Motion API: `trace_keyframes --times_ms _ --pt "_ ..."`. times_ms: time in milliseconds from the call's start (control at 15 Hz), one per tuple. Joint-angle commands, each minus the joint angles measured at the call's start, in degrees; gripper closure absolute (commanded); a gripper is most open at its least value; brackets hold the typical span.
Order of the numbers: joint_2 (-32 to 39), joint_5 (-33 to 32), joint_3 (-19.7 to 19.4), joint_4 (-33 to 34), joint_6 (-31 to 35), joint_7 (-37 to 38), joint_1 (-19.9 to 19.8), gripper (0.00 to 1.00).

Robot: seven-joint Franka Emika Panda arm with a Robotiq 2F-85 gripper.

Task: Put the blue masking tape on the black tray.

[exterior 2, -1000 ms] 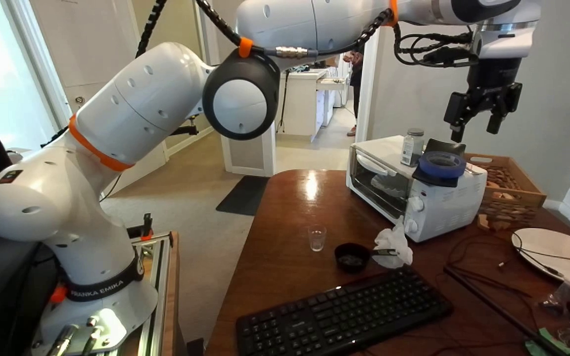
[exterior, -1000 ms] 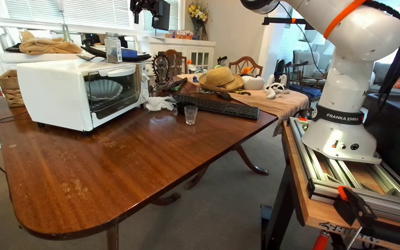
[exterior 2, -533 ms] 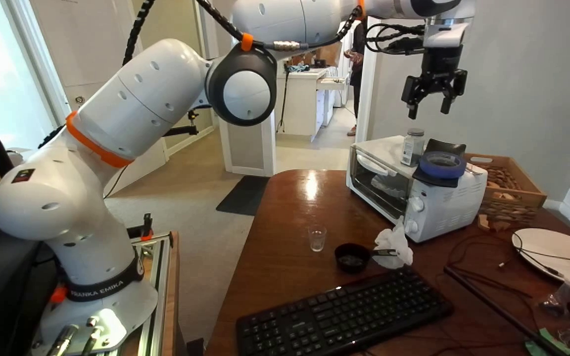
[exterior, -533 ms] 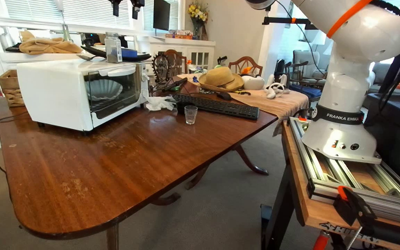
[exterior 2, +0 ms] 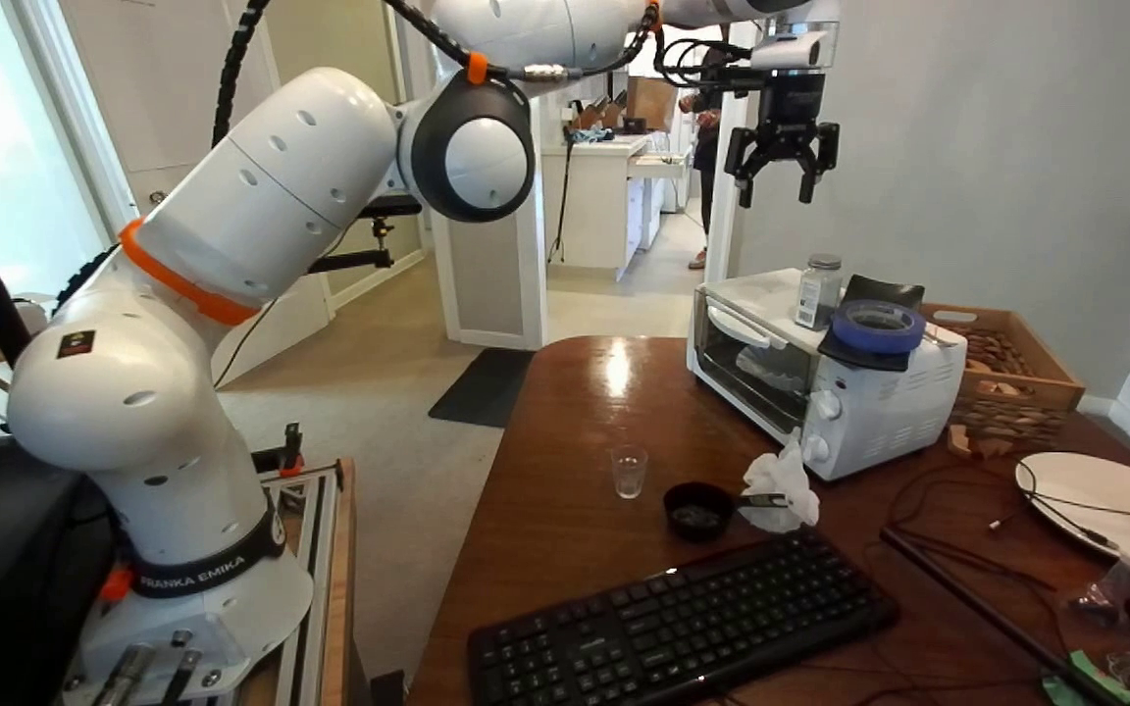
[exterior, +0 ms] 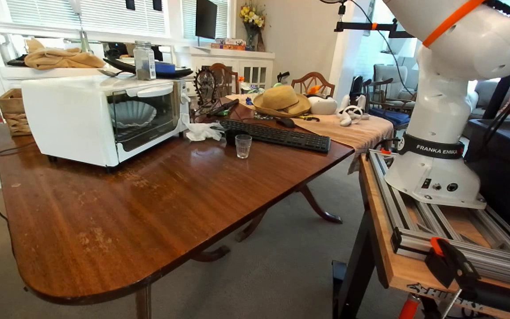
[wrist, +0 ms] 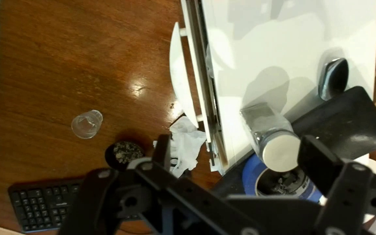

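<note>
Arm (exterior 2: 266, 191) bent, end effector (exterior 2: 776, 196) downward, spread

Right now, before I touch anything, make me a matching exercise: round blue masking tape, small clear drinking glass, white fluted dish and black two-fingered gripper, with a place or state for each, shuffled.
Things:
1) round blue masking tape
2) small clear drinking glass
3) white fluted dish
4) black two-fingered gripper

Places and states:
a) inside the white toaster oven
b) in the air, open, holding nothing
c) on the shallow black tray
d) upright on the brown wooden table

Pairs: 1-c, 2-d, 3-a, 4-b.
</note>
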Motion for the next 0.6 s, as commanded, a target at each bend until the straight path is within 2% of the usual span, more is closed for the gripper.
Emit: trace_keyframes --times_ms 0,267,533 --pt "-1.2 -4.3 -1.0 -0.5 -3.7 -4.6 2.3 0.0" --pt "-1.4 -8.7 -1.6 -0.1 -3.2 -18.1 3.2 0.0" --pt "-1.5 -11.9 -2.9 0.3 0.7 -30.4 2.9 0.0"
